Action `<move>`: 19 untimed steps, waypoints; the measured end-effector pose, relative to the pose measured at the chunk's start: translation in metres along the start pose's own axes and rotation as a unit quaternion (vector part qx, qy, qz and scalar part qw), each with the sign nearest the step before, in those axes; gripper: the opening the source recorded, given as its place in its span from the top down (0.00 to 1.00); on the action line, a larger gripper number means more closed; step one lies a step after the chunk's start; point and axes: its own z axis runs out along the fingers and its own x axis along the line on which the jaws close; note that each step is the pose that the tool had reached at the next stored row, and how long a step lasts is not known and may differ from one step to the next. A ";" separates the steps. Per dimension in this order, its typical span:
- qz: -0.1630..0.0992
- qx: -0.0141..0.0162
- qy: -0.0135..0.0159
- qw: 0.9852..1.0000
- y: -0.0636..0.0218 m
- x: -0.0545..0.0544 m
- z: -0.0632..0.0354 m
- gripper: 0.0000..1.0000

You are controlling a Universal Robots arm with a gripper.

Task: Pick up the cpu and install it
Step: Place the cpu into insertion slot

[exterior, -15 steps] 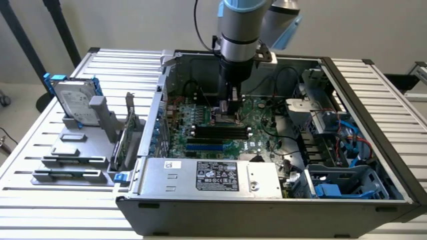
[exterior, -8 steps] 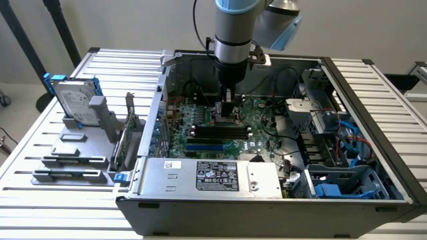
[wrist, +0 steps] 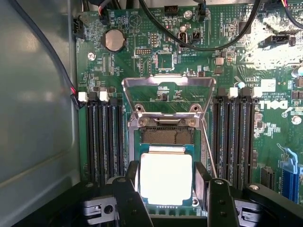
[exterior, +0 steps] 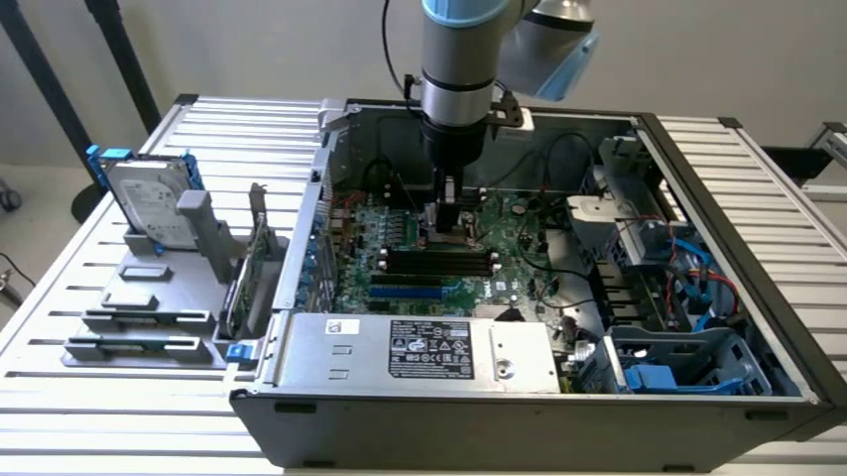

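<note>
While the gripper [wrist: 166, 183] clamps the cpu [wrist: 165, 177] by two opposite edges, one dark finger [wrist: 202, 182] on each side, the chip sits low over the socket [wrist: 166, 136] and covers its nearer part. Whether it already rests in the socket I cannot tell. The farther rows of contacts lie bare. Past them the load plate [wrist: 166, 90] stands swung open, its lever [wrist: 208, 151] beside the socket, and memory slots [wrist: 105, 137] flank both sides on the green board [wrist: 142, 42]. In the exterior view the arm reaches down into the open case [exterior: 530, 416]. The risk, as I judge it, is misalignment. The cpu looks offset toward the nearer edge, so pressing it down skewed or tilted could bend contacts, and releasing early could leave it cocked on the frame.
</note>
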 end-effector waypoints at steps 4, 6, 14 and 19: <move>0.000 -0.001 -0.001 1.000 0.0003 0.001 0.0011 0.45; 0.000 -0.001 -0.001 1.000 0.0007 0.001 0.0020 0.45; 0.000 -0.001 -0.001 1.000 0.0030 0.001 0.0075 0.45; 0.000 -0.002 -0.003 1.000 0.0032 0.002 0.0136 0.45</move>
